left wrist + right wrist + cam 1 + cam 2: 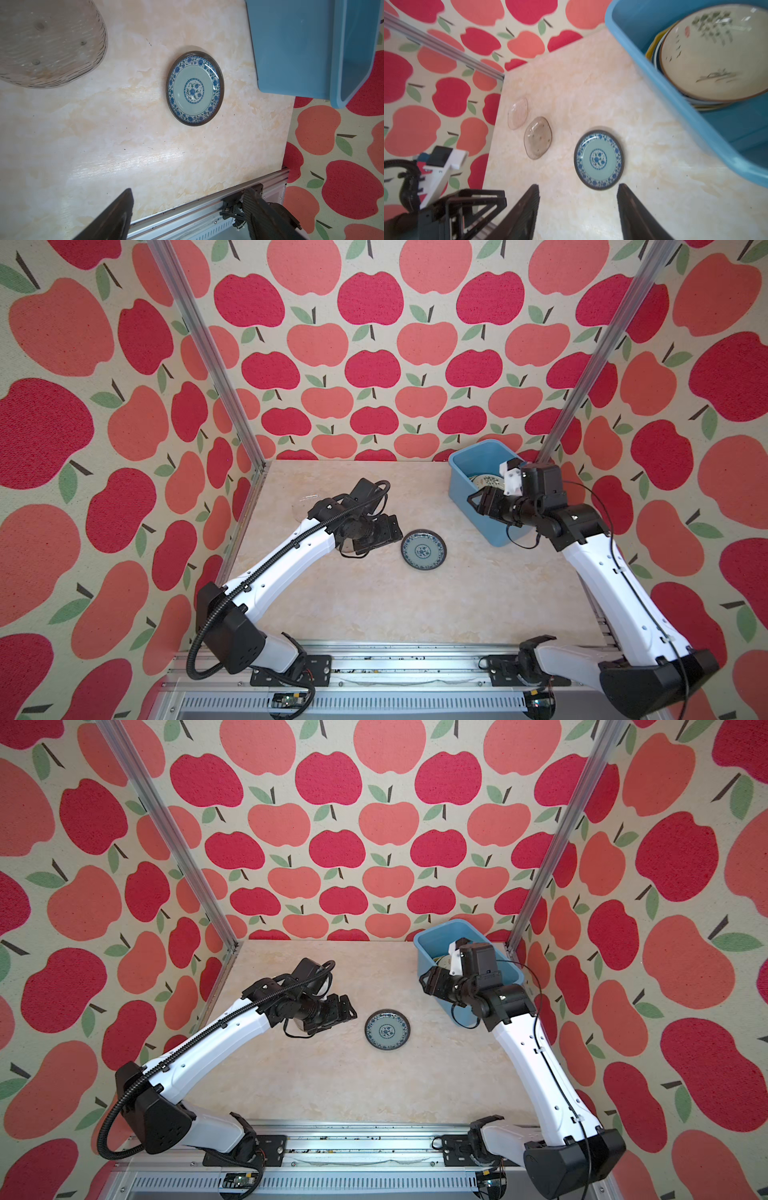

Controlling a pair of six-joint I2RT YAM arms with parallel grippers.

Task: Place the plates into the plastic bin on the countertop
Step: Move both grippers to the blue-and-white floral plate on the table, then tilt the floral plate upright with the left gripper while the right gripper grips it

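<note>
Countertop [374, 605]: beige marble-look surface. Three plates lie loose on it.
Left gripper [189, 190]: fingers spread wide with nothing between them. It is held above the countertop, left of the middle, with the nearer glass plate just beside it.
Blue-patterned plate [423, 550]: small, flat and face up, about mid-countertop. It lies between the two grippers, touches nothing and is outside the bin.
Right gripper [578, 186]: fingers apart and empty. It is raised at the bin's side that faces the middle of the countertop.
Nearer glass plate [537, 138]: clear and lying flat, toward the left edge. In both top views the left arm partly covers it.
Farther glass plate [518, 113]: clear and flat, just beside the nearer one and closer to the far left corner. I cannot tell whether the two touch.
Bin [482, 458]: light blue tub standing in the far right corner of the countertop.
Cream plate [712, 62]: has a plant drawing and lies inside the bin, on top of a stack.
Stack [704, 102]: only the rims of other plates show beneath, one of them yellow. I could not count them.
</note>
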